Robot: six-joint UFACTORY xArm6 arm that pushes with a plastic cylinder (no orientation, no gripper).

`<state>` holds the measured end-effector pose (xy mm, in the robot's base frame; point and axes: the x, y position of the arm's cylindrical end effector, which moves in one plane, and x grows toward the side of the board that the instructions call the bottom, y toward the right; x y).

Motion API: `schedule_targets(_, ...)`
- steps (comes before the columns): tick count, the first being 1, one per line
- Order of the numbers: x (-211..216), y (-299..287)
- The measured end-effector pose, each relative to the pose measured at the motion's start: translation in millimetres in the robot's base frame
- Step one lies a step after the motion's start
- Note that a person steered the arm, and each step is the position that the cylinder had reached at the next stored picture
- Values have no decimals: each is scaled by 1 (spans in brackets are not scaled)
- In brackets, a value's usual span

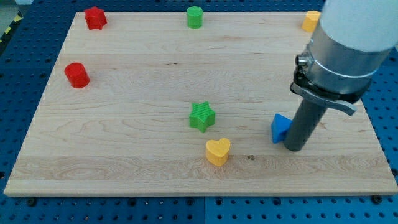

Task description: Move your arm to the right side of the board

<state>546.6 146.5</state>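
My tip (pixel 294 148), a stiff dark rod with no fingers to spread or pinch, rests on the wooden worktop (pixel 124 155) right of centre, touching a small, probably light and easily slid blue block (pixel 280 127) on its left.

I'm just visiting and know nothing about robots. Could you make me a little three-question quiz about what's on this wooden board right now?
1. True or false: my tip rests in the right half of the board.
2. Which block sits right beside my tip? A) yellow heart B) blue block C) green star
3. How many red blocks are on the board?

Key
1. True.
2. B; it lies just to the view's left of my tip, partly hidden by the rod.
3. Two: one red block at the top left corner, one red cylinder near the left edge.
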Motion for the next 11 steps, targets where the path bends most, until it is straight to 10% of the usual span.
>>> schedule_targets(4,-8,-44)
schedule_targets(6,31,61)
schedule_targets(8,-68,173)
schedule_targets(11,-151,156)
